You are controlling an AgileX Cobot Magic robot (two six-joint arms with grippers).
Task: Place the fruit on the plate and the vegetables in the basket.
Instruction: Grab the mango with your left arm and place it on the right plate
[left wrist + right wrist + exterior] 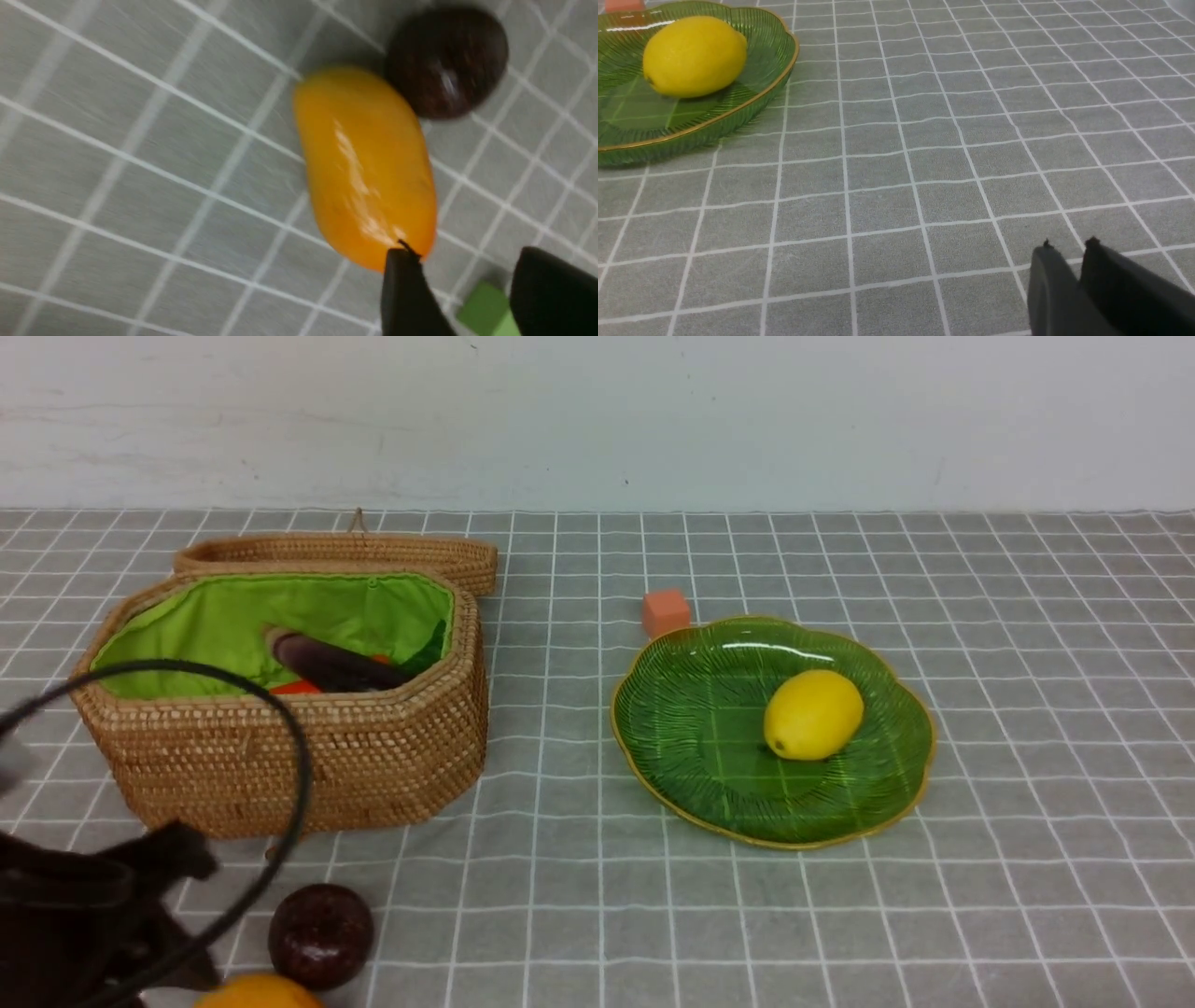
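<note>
Your basket (373,765) holds the eggplant (327,663) and an orange piece (297,688) beside it, while the plate (691,747), well to the basket's right, carries only the lemon (812,714). In front of the basket on the bench (1027,803) lie the maroon fruit (320,933) and the mango (364,163). Only the left wrist view shows the mango whole, with your left tool (467,254) open and empty at its end; your right tool (1069,245) is nearly closed on nothing.

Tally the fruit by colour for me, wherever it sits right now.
Yellow: 1, the lemon, on the plate
Orange-yellow: 1, the mango, off the plate
Dark maroon: 1, the round fruit, off the plate
Total: 3
</note>
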